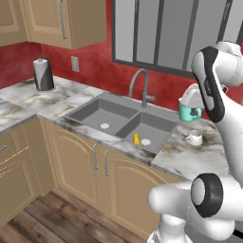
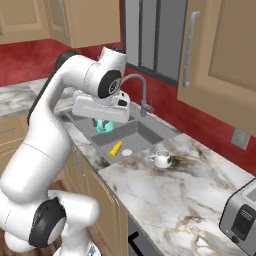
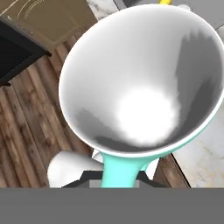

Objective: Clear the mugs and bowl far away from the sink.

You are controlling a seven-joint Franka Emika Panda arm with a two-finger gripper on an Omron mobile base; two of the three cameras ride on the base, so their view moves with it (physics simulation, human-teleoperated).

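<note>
One teal mug [image 1: 190, 112] pinched in claw [image 2: 104, 123], lifted clear above sink [image 1: 124, 124] edge.

Both base views look forward and down from behind the arm, one from its left, one from its right, sharing the sink [image 1: 124, 123] [image 2: 131, 134] and the marble surface [image 1: 192, 154] [image 2: 170, 187]. The hand view sits very close over the teal-green mug [image 3: 140, 83], looking into it.
</note>
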